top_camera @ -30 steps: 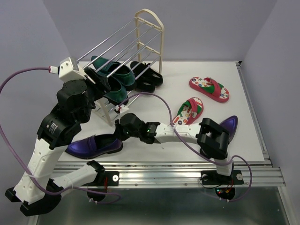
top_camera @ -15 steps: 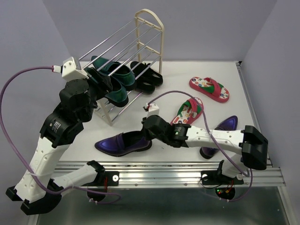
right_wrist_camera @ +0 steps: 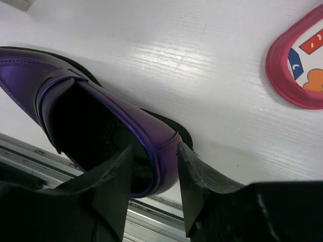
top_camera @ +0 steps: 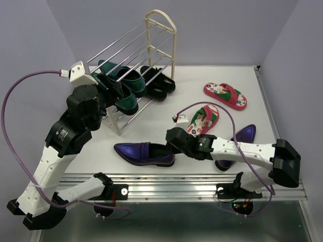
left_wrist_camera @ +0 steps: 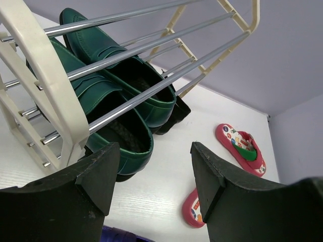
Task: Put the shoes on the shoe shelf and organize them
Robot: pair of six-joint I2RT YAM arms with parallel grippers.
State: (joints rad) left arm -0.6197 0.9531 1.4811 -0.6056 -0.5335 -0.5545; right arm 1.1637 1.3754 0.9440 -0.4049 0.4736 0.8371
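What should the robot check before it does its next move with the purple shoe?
1. Right gripper gripping the purple loafer: not ok; its jaws straddle the heel wall with a gap showing.
2. Loafer sitting upright on the table: ok.
3. Left gripper open and empty: ok.
4. Free room on the shoe shelf: ok; the upper rods are bare.
5. Other purple loafer easy to reach: cannot tell; the right arm covers part of it.
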